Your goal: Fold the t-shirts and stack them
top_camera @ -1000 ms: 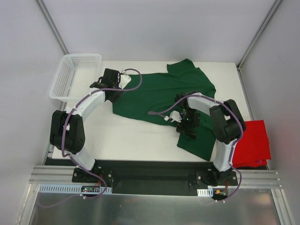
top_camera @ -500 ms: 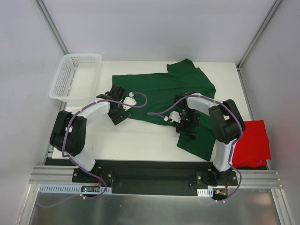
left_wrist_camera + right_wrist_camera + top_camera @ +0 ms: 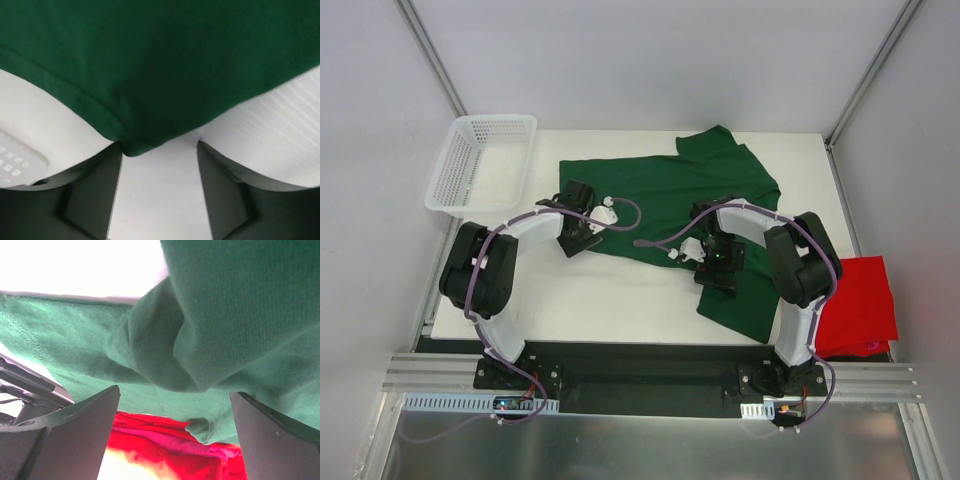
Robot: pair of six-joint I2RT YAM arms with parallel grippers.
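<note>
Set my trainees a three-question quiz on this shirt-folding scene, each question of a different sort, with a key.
1. True or false: the green t-shirt is already neatly folded.
2. Where does the red t-shirt lie? A) on top of the green t-shirt B) at the far right, beside the right arm C) under the green t-shirt
3. Which part of the green t-shirt lies at the fingertips of the left hand?

Key
1. False: it lies spread out on the table, partly bunched.
2. B
3. A hemmed corner.
</note>
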